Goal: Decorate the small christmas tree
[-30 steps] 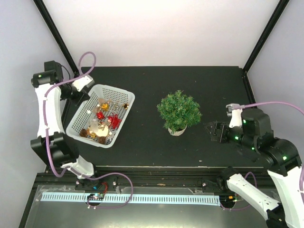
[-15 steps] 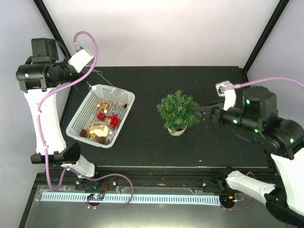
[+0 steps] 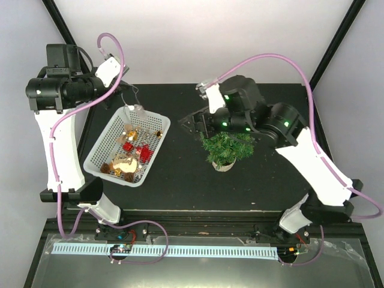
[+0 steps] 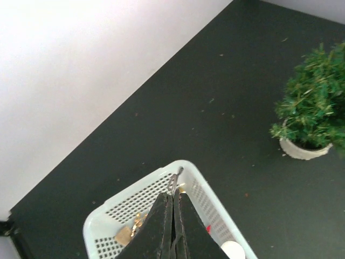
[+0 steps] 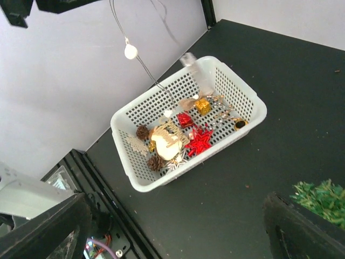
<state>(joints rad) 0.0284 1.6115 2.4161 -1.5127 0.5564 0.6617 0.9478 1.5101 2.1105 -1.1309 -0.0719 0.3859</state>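
The small christmas tree point(image 3: 226, 148) stands right of centre on the black table, its top partly hidden by my right arm. It also shows in the left wrist view point(image 4: 314, 116) and at the right wrist view's lower right edge point(image 5: 322, 198). My left gripper point(image 3: 120, 96) is raised over the basket's far corner. It is shut point(image 4: 173, 197) on a thin wire string with small white bulbs point(image 5: 130, 52), which hangs down into the basket. My right gripper point(image 3: 192, 125) is open and empty point(image 5: 175, 208), held above the table between the basket and the tree.
A white mesh basket point(image 3: 100, 159) at the left holds red, gold and pine-cone ornaments; it also shows in the left wrist view point(image 4: 207, 189) and the right wrist view point(image 5: 123, 139). Black frame posts stand at the back corners. The table's front rail runs below.
My right arm has swung from right of the tree up and left over its top. My left gripper rose from the basket's edge with the wire string, then held still.
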